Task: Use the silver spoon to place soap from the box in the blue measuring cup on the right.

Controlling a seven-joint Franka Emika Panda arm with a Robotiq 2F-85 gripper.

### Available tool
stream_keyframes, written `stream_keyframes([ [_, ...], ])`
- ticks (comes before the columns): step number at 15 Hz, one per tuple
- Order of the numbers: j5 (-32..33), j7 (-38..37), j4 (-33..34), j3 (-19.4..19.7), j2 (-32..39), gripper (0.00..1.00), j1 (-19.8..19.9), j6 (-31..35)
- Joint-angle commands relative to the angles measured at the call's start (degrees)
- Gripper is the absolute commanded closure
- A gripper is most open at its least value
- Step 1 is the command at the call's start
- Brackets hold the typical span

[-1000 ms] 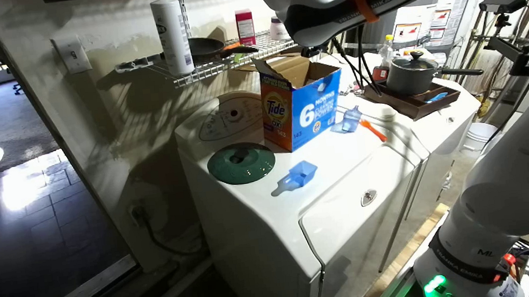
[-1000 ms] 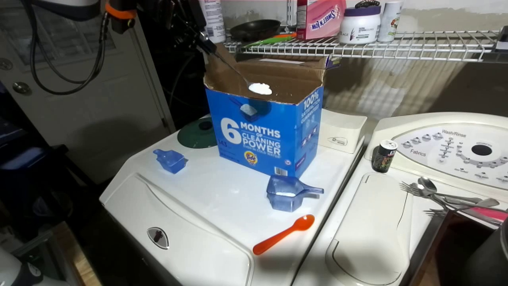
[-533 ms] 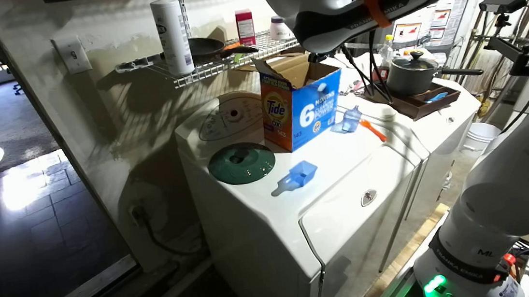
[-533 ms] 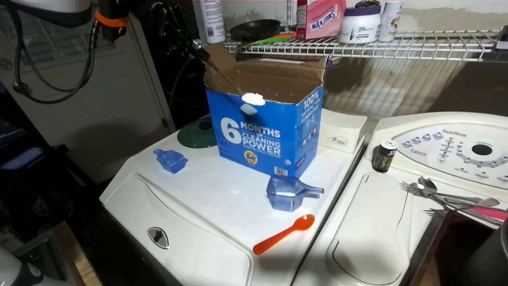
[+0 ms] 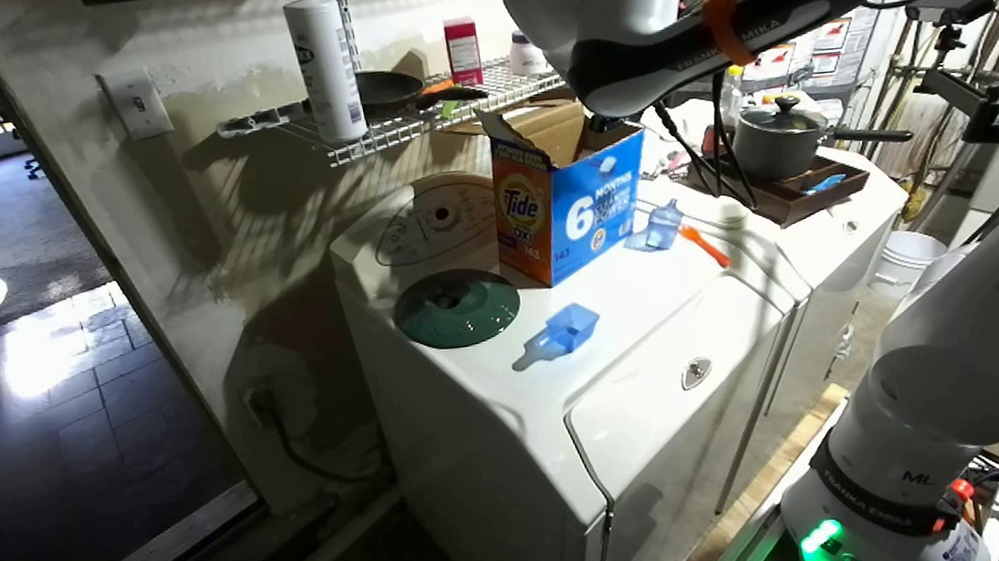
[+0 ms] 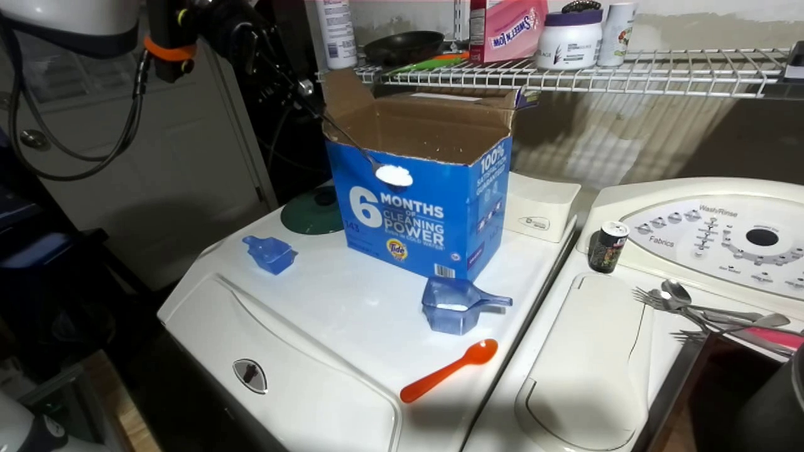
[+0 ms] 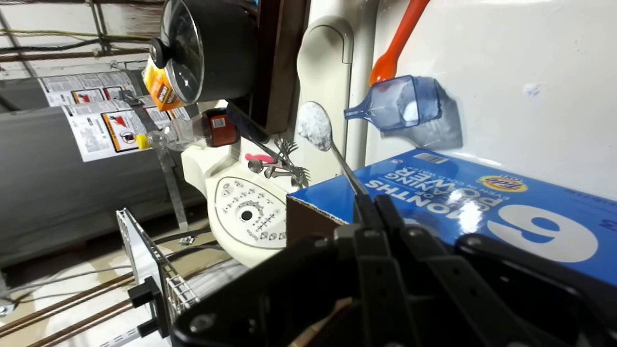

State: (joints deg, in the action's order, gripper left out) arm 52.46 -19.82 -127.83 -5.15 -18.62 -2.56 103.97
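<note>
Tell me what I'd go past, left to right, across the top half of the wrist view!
White printed sheet → dark pot → brown tray → silver spoon carrying white soap → blue measuring cup.

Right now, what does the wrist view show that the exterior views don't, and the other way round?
Only the wrist view plainly shows the gripper shut on the silver spoon; in both exterior views that grip is too dark or hidden to judge. Only the exterior views show the left cup, the green lid and the pan. All share the box, right cup and orange spoon; the wrist view and an exterior view share the soap on the silver spoon.
</note>
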Motion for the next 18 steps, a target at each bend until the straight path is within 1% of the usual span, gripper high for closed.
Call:
stream_keyframes([
  [1,-0.3,-1.7,-2.8,0.5,-2.0,0.99,-0.2,2.7],
  [7,-0.1,-3.6,-5.0,0.5,-2.1,0.99,0.0,6.2],
  [18,-0.2,-5.0,-8.6,1.4,-2.5,0.99,0.5,9.7],
])
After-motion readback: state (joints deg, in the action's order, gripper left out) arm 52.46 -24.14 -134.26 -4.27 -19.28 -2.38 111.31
